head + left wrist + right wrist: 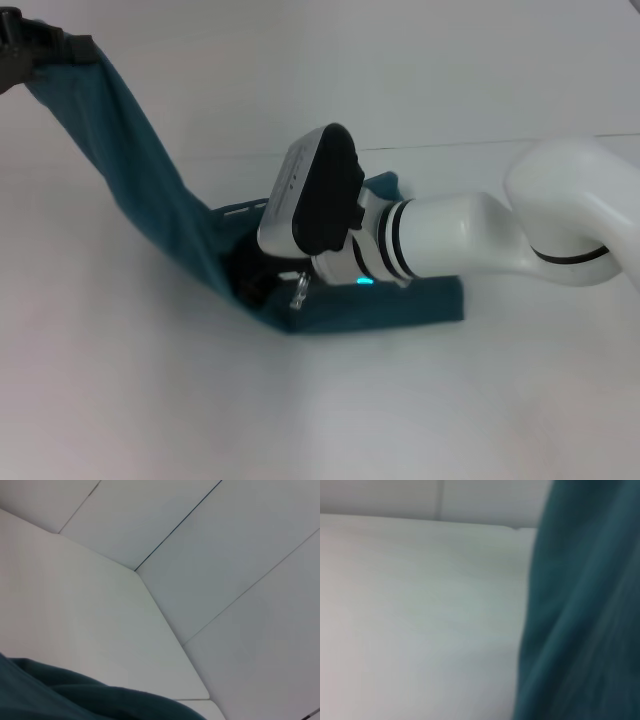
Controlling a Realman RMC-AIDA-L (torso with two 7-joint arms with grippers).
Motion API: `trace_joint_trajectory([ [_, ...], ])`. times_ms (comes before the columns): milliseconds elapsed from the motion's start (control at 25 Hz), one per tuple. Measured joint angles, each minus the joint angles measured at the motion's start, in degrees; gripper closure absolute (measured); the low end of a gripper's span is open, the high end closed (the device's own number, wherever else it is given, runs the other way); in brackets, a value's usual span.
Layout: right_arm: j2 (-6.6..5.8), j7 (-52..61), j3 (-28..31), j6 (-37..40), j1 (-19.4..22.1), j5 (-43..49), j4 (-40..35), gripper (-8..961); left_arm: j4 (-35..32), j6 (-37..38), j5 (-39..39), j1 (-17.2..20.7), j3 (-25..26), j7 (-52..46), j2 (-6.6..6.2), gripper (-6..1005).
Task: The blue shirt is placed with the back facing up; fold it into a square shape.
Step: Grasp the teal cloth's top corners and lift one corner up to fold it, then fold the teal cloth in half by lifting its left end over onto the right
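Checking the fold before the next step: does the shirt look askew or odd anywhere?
Yes. The blue shirt isn't flat: the left gripper holds one end high, fabric stretched diagonally, while the right gripper sits on the part on the table.

Bright, even light falls on the white table (150, 400), with only a soft shadow pooled under the right arm (470, 245) and along the near edge of the blue shirt (150, 190). No glare anywhere. The right wrist view is blurred, the cloth close to that lens a smear, and cloth near the left wrist lens is soft too.
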State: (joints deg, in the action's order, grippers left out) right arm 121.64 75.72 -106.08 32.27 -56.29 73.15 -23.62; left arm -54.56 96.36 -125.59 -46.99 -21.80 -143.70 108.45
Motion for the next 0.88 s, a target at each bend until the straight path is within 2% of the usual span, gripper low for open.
trace_joint_trajectory([
  [160,-0.01,-0.26,-0.33,5.22,0.38,-1.55,-0.2,955,-0.02,0.0,-0.01,0.24,0.0,-0.06,0.0,966],
  [400,-0.01,-0.31,-0.28,6.93,0.4,-1.81,-0.71,955,-0.02,-0.39,-0.38,0.82,-0.73,0.24,0.21,966],
  [520,-0.74,-0.13,0.98,6.56,2.66,-4.18,-2.3,955,0.1,-0.77,-0.5,1.26,-1.37,0.8,0.32,967],
  [600,-1.59,-0.13,4.96,6.42,6.07,-5.96,-4.62,955,0.24,-1.19,-0.56,1.54,-2.43,1.25,0.41,967],
  [720,-2.37,0.55,14.5,7.66,11.71,-6.02,-7.84,955,0.51,-1.77,-0.58,1.5,-5.21,1.61,0.75,967],
  [880,-4.72,4.77,28.76,12.96,19.77,-5.71,-10.77,955,0.53,-2.68,-0.56,0.24,-9.55,1.6,1.24,967],
])
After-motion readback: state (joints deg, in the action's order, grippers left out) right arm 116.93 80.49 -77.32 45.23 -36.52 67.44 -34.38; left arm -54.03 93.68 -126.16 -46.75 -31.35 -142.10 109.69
